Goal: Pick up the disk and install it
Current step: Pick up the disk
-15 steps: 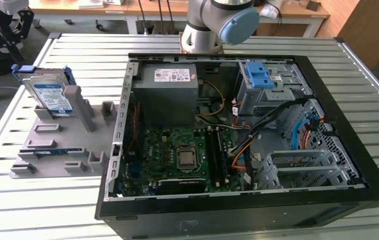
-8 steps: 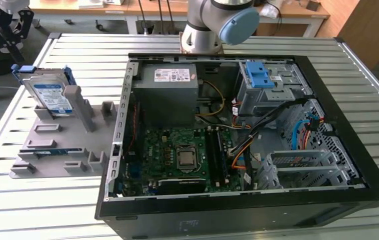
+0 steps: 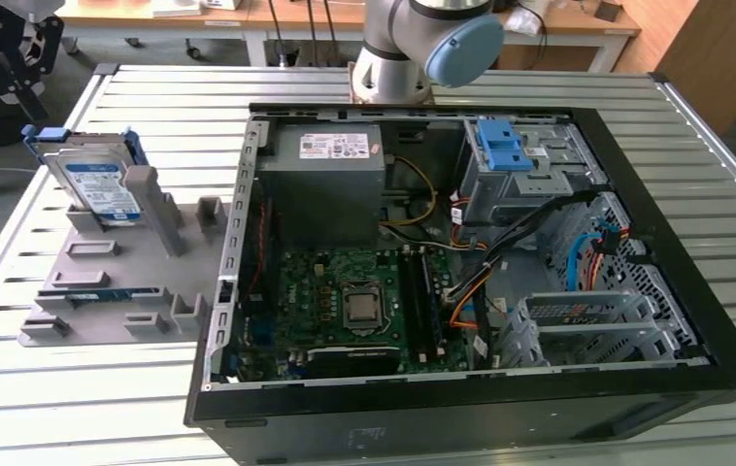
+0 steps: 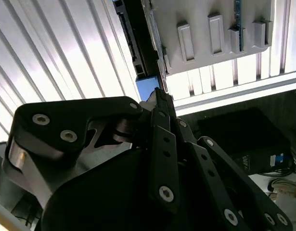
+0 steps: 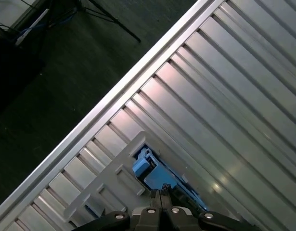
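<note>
Blue-framed disk [image 3: 93,184] (upright), gripper [image 5: 160,194] closed

Arm [image 3: 407,44]: grey column with a blue-capped joint, standing at the far edge of the table [image 3: 96,417], about mid-edge. Gripper [image 3: 6,78]: black, held high near the table's far corner on the exterior view's left. In both wrist views it points down at the table surface. Fingers [image 5: 157,201] are closed tip against tip, with no gap between them. Linkage bars [image 4: 162,144] are drawn inward.
</note>
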You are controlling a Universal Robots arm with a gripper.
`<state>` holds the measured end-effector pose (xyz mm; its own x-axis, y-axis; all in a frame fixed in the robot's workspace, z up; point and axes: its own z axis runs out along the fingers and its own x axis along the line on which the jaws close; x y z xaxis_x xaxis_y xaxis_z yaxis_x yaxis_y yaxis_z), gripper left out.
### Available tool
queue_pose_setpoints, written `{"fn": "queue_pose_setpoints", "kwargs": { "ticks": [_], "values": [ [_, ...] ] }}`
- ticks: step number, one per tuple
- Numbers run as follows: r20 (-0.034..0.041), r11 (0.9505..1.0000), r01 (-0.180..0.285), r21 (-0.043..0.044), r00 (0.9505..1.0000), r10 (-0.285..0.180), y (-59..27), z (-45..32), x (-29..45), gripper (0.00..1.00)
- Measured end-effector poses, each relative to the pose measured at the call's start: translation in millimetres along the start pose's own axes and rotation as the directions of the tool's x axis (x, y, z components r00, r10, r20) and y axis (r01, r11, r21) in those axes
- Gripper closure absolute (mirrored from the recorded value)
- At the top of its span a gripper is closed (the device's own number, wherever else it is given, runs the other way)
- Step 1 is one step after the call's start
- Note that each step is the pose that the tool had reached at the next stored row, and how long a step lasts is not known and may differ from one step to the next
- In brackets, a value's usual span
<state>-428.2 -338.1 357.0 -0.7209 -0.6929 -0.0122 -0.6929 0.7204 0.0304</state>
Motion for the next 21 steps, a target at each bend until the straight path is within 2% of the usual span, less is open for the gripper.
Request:
{"fn": "queue_pose_setpoints", "kwargs": {
  "ticks": [4,8,11,15,21],
  "values": [
    [-0.0022,0.9974,0.072,-0.0010,0.9974,-0.072,0.0,0.4,0.0,0.89],
    [-0.0045,0.9895,0.144,-0.0021,0.9895,-0.144,-0.1,0.9,0.0,0.89],
    [-0.0060,0.9803,0.197,-0.0030,0.9803,-0.197,-0.1,1.3,0.0,0.89],
    [-0.0072,0.9693,0.246,-0.0039,0.9693,-0.246,0.0,1.6,0.0,0.89],
    [-0.0094,0.9443,0.329,-0.0056,0.9443,-0.329,-0.1,1.9,0.0,0.89]
  ]
}}
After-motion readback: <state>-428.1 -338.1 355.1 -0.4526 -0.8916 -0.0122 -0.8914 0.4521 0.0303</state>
